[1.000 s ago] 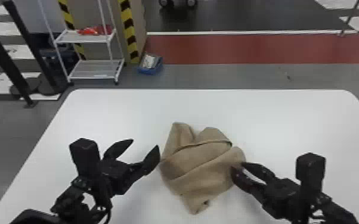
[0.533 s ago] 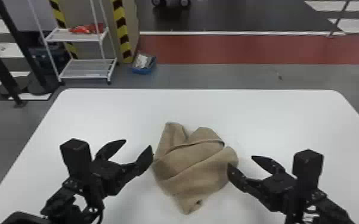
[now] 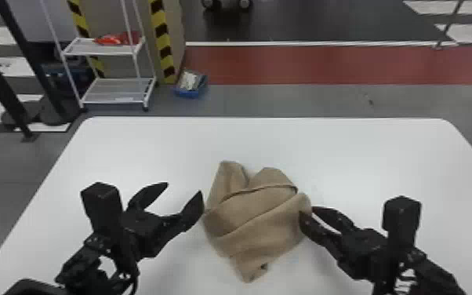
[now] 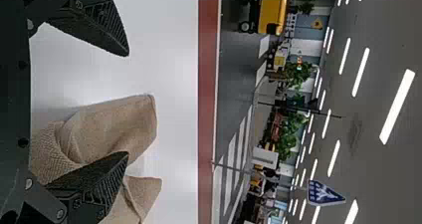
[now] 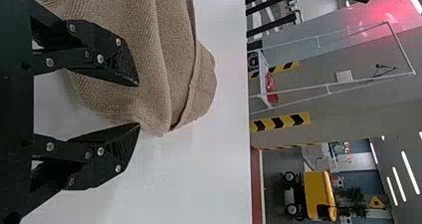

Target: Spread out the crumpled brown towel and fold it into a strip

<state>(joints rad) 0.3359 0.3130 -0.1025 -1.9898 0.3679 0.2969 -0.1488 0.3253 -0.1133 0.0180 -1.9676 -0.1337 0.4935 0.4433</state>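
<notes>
Under the crumpled brown cloth towel (image 3: 258,219): a smooth white tabletop (image 3: 372,157) with rounded corners; the towel lies in overlapping folds, one narrow end pointing toward me.
To the towel's left: my black, two-fingered left claw (image 3: 184,188), spread wide, its nearer finger right by the cloth; whether it touches, I cannot tell.
At the towel's right edge: my matching black right claw (image 3: 306,211), spread less widely, with cloth showing between its fingertips (image 5: 130,74), not pinched.
Beyond the towel, leftward: a white metal-framed rack (image 3: 76,49) and a low blue box (image 3: 189,93).
</notes>
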